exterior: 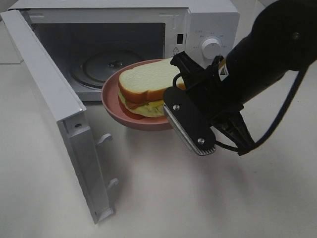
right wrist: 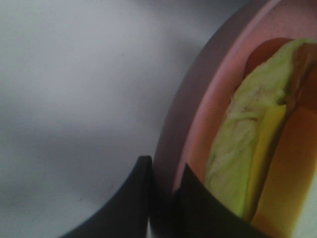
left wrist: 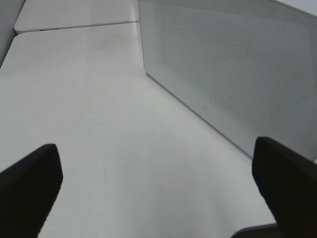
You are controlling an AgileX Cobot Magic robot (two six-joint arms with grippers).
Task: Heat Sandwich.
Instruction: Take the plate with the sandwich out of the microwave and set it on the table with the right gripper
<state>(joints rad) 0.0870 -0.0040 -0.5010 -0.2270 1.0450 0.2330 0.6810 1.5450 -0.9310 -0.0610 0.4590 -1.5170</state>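
The sandwich (exterior: pixel 148 82), white bread with yellow-green filling, lies on a round pink plate (exterior: pixel 111 96). The plate is held in the air just in front of the open white microwave (exterior: pixel 208 20). My right gripper (exterior: pixel 174 106) is shut on the plate's right rim. In the right wrist view its fingers (right wrist: pixel 138 198) pinch the pink rim (right wrist: pixel 198 104), with the sandwich filling (right wrist: pixel 237 158) beside them. My left gripper (left wrist: pixel 158 198) is open and empty over the bare table, beside the microwave's door (left wrist: pixel 233 69). It does not show in the exterior high view.
The microwave door (exterior: pixel 54 99) stands swung open to the left, its edge reaching toward the front. The glass turntable (exterior: pixel 106 64) lies inside the cavity. The control knob (exterior: pixel 212 48) is on the right panel. White table (exterior: pixel 198 198) lies in front.
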